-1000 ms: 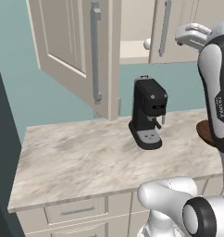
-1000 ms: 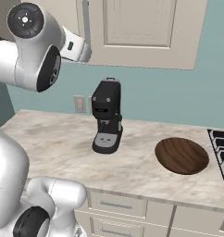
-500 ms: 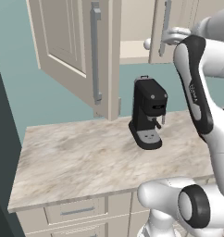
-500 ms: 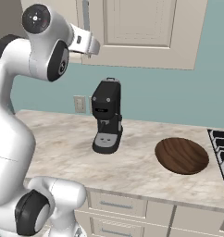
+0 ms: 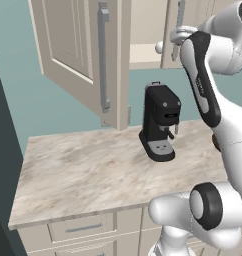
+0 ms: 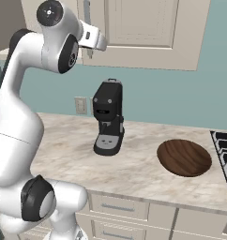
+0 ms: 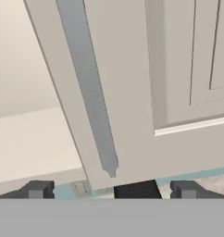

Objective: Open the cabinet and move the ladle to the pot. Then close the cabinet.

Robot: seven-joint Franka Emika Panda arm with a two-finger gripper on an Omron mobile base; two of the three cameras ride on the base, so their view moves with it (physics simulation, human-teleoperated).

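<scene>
Left base view
- My arm: it rises at the right and bends up to the cabinet [image 5: 118, 30].
- My gripper [image 5: 169, 41]: up at the lower edge of the cabinet's right door, by its grey bar handle [image 5: 180, 15]; from here I cannot tell how my jaws stand.
- Cabinet: its left door [image 5: 78, 55] is swung wide open, its long handle facing out; the shelf shows between the doors, with a white rounded thing on it by the right door's edge.
- Counter [image 5: 88, 172]: marbled top with a black coffee machine [image 5: 160, 122] standing on it, below the cabinet.

Right base view
- My hand: raised at the upper left, against the cabinet's right door [image 6: 143, 28].
- Coffee machine [image 6: 108, 123]: upright on the counter, an outlet [image 6: 80, 105] on the wall behind it.
- Wooden board [image 6: 184, 157]: round, dark brown, flat on the counter to the right of the machine, well apart from it.
- Stove [image 6: 225, 150]: its black edge sits at the far right.

Hand view
- My fingertips [image 7: 37, 190]: spread wide apart, released, nothing between them.
- Right door's handle [image 7: 88, 92]: close ahead, running slantwise, its end just above my open jaws.
- Cabinet shelf [image 7: 30, 139]: pale, to the left of the door's edge.
</scene>
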